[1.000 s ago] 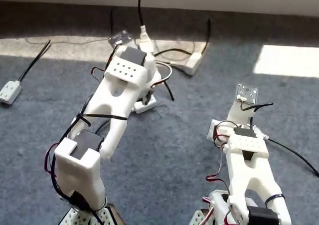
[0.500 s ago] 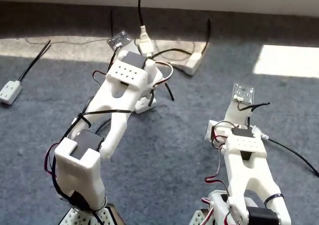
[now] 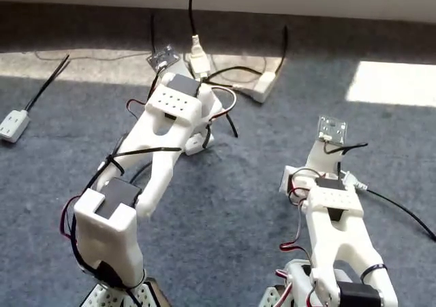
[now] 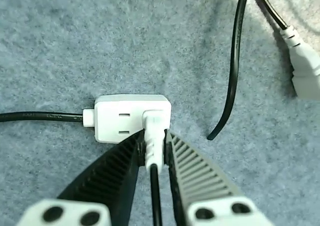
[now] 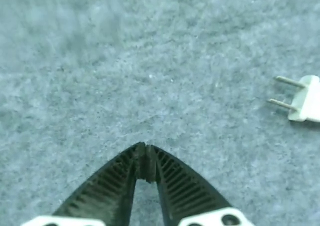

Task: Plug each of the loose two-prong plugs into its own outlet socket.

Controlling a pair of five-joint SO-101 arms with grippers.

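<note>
Carpet (image 4: 60, 45): L tool (image 4: 154, 140) grips plug (image 4: 155, 122) at socket (image 4: 114, 120); R tool (image 5: 146, 152) closed.

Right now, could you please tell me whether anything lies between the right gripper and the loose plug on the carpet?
Nothing visible does. In the right wrist view, bare carpet separates the right gripper, its jaws closed, from the loose plug, which lies flat with both prongs exposed.

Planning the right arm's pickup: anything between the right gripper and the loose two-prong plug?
Nothing; the right wrist view shows bare carpet between the right gripper and the two-prong plug.
</note>
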